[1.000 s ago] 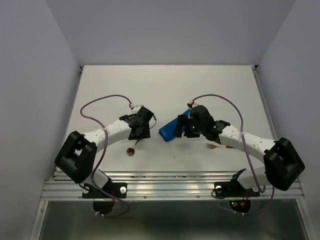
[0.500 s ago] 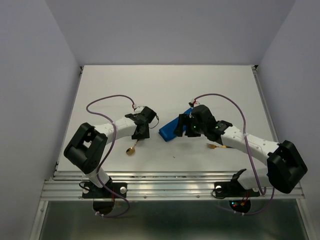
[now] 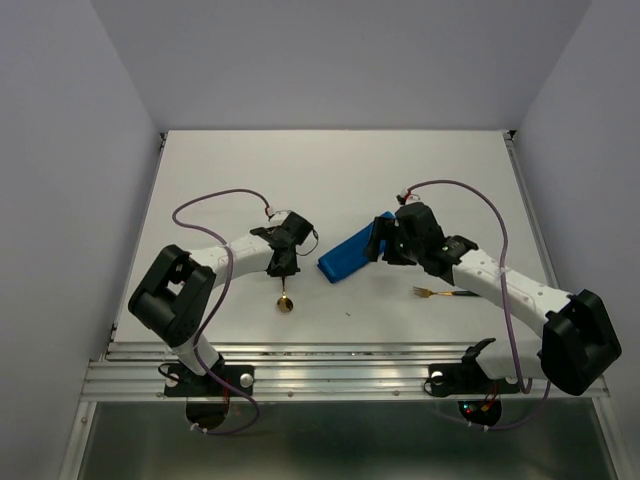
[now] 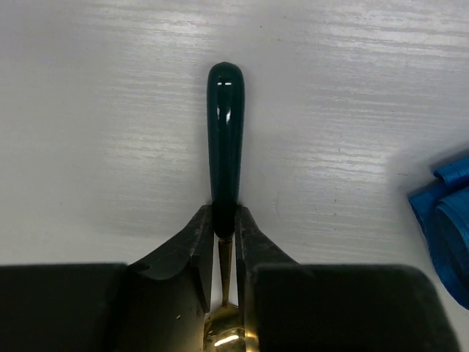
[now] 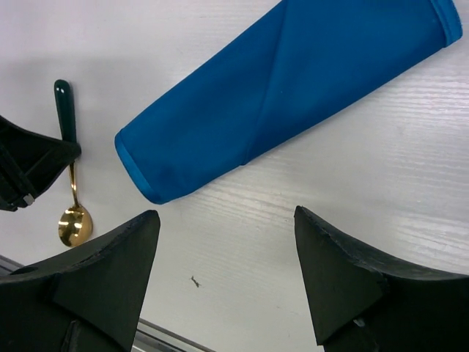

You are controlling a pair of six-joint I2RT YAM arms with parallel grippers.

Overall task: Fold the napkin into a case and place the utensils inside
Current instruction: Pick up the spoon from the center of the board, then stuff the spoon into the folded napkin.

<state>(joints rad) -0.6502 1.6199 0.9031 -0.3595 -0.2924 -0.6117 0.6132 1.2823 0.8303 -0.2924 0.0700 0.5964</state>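
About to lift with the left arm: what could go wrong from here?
1. The left gripper pinches the spoon only where its green handle meets the thin neck; it may swivel or slip when lifted.
2. The case lies flat with no open mouth showing, and the open right gripper holds nothing down; the spoon could shove the cloth away.
3. The fork lies close by the right arm and might get swept.

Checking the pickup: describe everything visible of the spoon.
The spoon is small, with a glossy dark green handle rounded at its tip, a thin gold stem and a shiny gold bowl. It appears to lie on the white table, apart from the folded blue napkin. The left tool pinches it where handle meets stem.
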